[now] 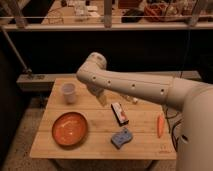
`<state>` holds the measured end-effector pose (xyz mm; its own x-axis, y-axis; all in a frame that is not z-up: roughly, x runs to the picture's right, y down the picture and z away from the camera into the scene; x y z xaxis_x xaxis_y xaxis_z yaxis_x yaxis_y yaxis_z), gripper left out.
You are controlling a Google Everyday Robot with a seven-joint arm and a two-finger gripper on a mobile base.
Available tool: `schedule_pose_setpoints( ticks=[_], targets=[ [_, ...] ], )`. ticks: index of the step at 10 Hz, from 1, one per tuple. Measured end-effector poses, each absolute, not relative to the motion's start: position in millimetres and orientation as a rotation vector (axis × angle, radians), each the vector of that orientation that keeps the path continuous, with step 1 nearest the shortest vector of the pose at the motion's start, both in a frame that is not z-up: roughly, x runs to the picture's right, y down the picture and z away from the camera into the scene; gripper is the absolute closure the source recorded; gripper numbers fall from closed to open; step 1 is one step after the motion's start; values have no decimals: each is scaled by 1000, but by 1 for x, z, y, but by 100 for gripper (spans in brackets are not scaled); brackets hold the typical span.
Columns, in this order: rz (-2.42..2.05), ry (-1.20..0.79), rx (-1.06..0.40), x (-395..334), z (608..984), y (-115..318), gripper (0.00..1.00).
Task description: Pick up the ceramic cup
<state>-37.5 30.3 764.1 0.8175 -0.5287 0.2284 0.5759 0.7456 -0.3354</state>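
ceramic cup (68, 93): upright on wooden table (145, 146), just behind orange bowl (70, 129), apart from it | gripper (102, 97): behind-right of bowl, right of cup, jaws spread, grasping nothing | dark packet (119, 113): right of bowl | blue object (121, 137): right of bowl, front | orange stick (160, 126): far right of bowl

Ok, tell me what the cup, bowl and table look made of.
Cup: likely ceramic, with a plain matte whitish-grey wall.
Bowl: orange and smooth-looking; glazed ceramic or plastic, can't tell which.
Table: wood, pale unpainted planks with visible seams.
The gripper hangs open over the table beside the cup, apart from it.
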Motion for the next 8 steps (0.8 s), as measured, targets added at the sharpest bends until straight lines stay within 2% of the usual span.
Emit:
schedule_pose_setpoints(
  ticks=[8],
  targets=[
    [-714,-187,-357,-88,789,22,20]
  ],
)
